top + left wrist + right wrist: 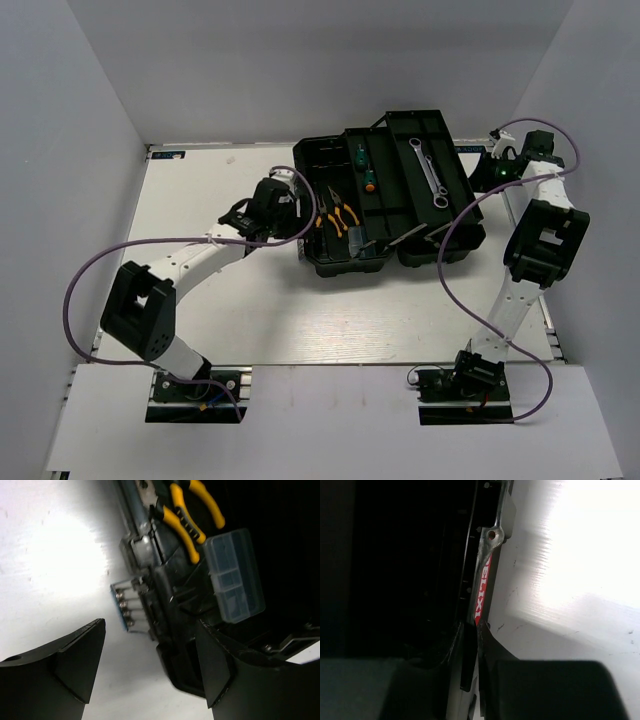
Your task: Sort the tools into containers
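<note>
**A:** How is the left tool (275,203) standing?

**B:** It is gaping wide and holding nothing. It is hovering over the white table (300,320), and the left wall of the black toolbox (345,265) is showing between its fingers (75,665).

**A:** What is lying to the right of that tool?

**B:** Two yellow-handled pliers (338,214) are lying side by side in the toolbox's left section. A small clear organizer (235,575) is sitting near their handles. Further right, two green-handled screwdrivers (362,168) are resting in the middle tray.

**A:** And over toward the right tool (470,627)?

**B:** Two silver wrenches (430,172) are lying in the right tray, just to that tool's left. The tool itself is closing narrow on a thin black edge of the toolbox. A red label (482,587) is running along that edge just ahead of its tips.
</note>
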`<state>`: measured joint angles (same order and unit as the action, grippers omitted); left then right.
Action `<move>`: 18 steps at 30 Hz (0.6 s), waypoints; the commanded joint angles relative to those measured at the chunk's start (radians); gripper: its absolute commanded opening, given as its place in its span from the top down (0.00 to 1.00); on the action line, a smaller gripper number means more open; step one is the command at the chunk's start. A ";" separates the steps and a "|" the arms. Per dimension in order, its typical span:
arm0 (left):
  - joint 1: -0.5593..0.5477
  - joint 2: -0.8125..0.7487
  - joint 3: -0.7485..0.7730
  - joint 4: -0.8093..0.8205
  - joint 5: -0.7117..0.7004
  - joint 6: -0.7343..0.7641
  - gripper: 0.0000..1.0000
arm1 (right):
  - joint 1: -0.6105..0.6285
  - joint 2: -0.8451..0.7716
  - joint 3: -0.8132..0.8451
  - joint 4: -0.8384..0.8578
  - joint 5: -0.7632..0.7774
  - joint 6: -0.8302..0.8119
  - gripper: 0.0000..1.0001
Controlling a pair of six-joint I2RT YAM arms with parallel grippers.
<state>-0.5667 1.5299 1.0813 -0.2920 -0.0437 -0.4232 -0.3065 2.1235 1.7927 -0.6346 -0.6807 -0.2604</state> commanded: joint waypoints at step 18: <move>0.004 0.262 0.215 0.025 0.070 -0.003 0.18 | 0.001 -0.097 -0.012 -0.177 -0.051 -0.109 0.61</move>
<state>-0.5659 1.8027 1.2507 -0.2691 0.0093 -0.4240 -0.3111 2.0869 1.7580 -0.6914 -0.6777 -0.3378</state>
